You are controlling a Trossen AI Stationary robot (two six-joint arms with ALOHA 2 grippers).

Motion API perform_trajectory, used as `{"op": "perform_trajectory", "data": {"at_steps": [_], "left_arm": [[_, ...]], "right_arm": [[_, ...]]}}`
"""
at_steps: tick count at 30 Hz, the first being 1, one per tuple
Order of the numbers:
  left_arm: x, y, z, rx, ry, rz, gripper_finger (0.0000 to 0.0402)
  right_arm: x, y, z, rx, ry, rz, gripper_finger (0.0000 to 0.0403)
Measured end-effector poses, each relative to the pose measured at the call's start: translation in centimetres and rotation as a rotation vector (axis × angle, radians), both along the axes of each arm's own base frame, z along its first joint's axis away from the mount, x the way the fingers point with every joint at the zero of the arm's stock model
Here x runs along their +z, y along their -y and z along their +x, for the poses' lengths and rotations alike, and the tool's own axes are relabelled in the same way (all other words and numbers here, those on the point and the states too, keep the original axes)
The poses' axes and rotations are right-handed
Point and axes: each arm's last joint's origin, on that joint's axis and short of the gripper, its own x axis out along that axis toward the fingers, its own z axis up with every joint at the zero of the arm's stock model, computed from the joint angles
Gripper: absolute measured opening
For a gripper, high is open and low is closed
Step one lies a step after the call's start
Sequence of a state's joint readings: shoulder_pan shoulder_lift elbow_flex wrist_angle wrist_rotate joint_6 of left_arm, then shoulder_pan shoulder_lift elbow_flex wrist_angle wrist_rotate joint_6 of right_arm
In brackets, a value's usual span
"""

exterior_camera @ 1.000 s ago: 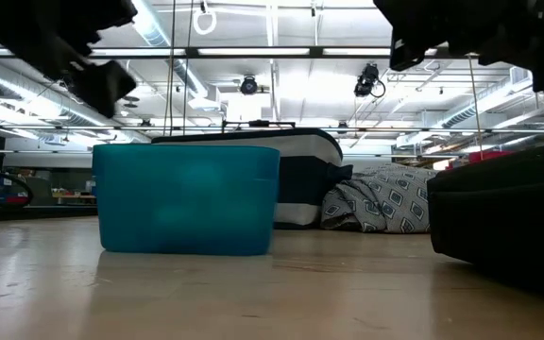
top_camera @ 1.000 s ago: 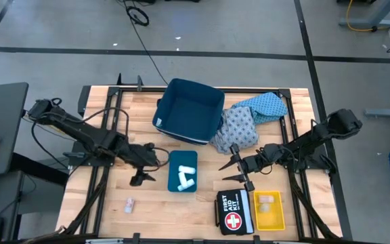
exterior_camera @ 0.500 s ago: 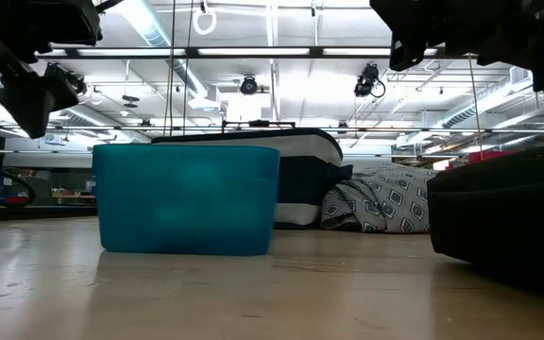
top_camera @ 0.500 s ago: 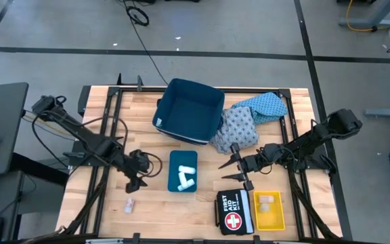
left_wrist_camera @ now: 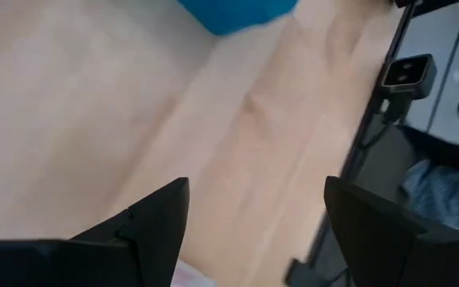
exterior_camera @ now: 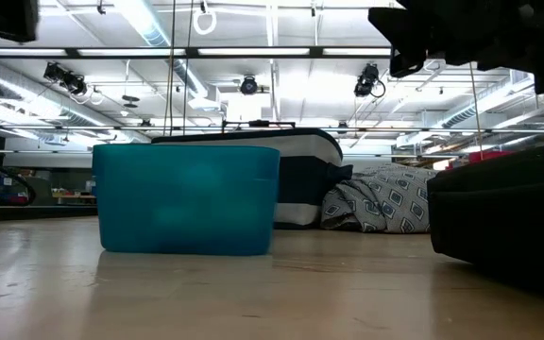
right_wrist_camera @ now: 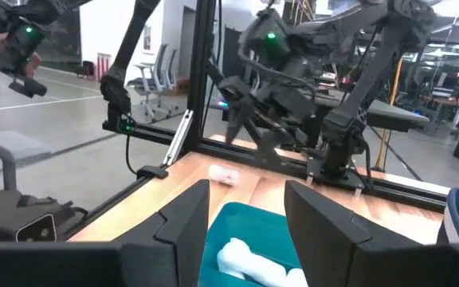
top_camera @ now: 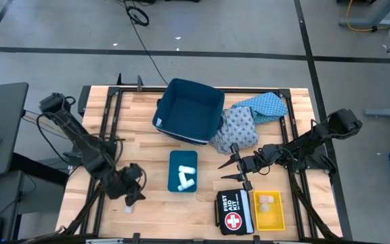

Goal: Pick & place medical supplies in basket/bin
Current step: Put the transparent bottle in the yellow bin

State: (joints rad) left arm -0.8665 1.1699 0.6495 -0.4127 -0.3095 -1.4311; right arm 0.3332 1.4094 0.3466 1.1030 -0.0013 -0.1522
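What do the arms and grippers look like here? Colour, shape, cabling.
Both arms are dark, nearly black, built of slim jointed segments with black cables looping alongside them. The left gripper and right gripper each end in two tapered, pointed black fingers. In the right wrist view, small green indicator lights glow on the left arm. No printed markings are legible.

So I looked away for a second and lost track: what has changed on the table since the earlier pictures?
The left gripper swung away from the small teal bin toward the table's front-left, and now hangs open over the small pale packet. It has not taken hold of anything. The right gripper, also open, stayed beside the first aid kit. The rolls, cloth garments and navy basket are unmoved.
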Motion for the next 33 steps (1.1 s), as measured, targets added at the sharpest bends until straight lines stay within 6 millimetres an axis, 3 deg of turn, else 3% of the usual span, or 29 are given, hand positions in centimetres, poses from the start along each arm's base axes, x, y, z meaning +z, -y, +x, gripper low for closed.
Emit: {"op": "perform_trajectory", "data": {"at_steps": [11,20,33], "left_arm": [[-2.7,4.3,0.0,0.037,-0.096,-0.066,0.0275],[-1.7,4.2,-0.4,0.056,-0.200,0.017,0.0275],[-1.5,4.7,-1.9,0.138,-0.301,-0.021,0.0275]], "right_arm": [[0.0,0.0,0.0,-0.002,0.012,-0.036,0.0172],[0.0,0.1,0.0,-0.029,0.017,-0.052,0.0172],[0.0,0.1,0.0,-0.028,0.019,-0.059,0.0172]]}}
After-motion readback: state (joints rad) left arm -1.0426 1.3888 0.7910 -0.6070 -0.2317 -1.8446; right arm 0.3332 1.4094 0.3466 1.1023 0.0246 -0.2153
